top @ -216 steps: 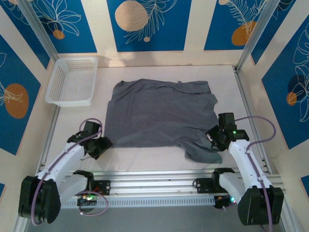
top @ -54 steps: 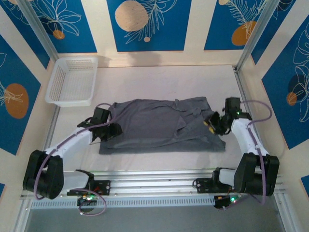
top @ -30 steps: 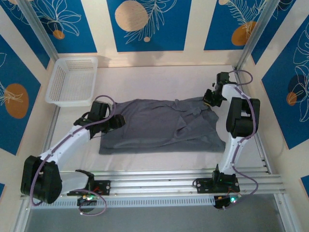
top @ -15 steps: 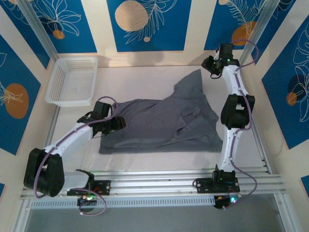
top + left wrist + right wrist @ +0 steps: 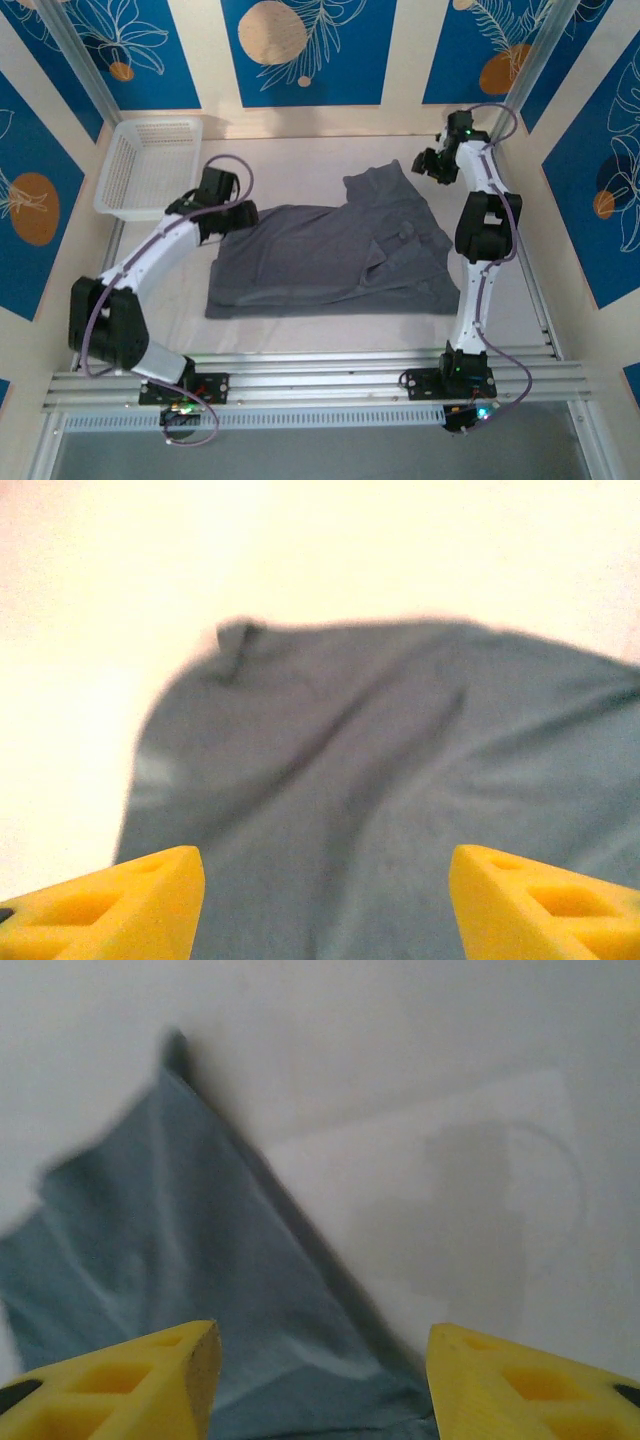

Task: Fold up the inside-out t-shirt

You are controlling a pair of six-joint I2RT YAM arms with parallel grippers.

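Shirt [image 5: 330, 255] lies mid-table [image 5: 300, 160], roughly a wide flat band running left to right. Its far right part rises in a peak toward the far right corner. Near edge straight, some creases right of centre.

Left gripper [image 5: 243, 214] sits at the shirt's far left corner, just over the cloth edge, arm reaching in from the near left. In the left wrist view the gripper [image 5: 325, 905] has its yellow fingers [image 5: 120, 905] spread wide, nothing between them. The shirt [image 5: 380, 770] lies flat just ahead and below, with bare table beyond it. Picture blurred.

Right gripper [image 5: 422, 166] is near the far right corner of the table, just right of the shirt's peak, apart from it. In the right wrist view the gripper [image 5: 320, 1380] is spread too, not pinching anything. The shirt's pointed corner [image 5: 190, 1280] lies on the table [image 5: 450, 1110] ahead and to the left of the fingers.

Basket [image 5: 160, 123] at the far left corner, well apart from the shirt.
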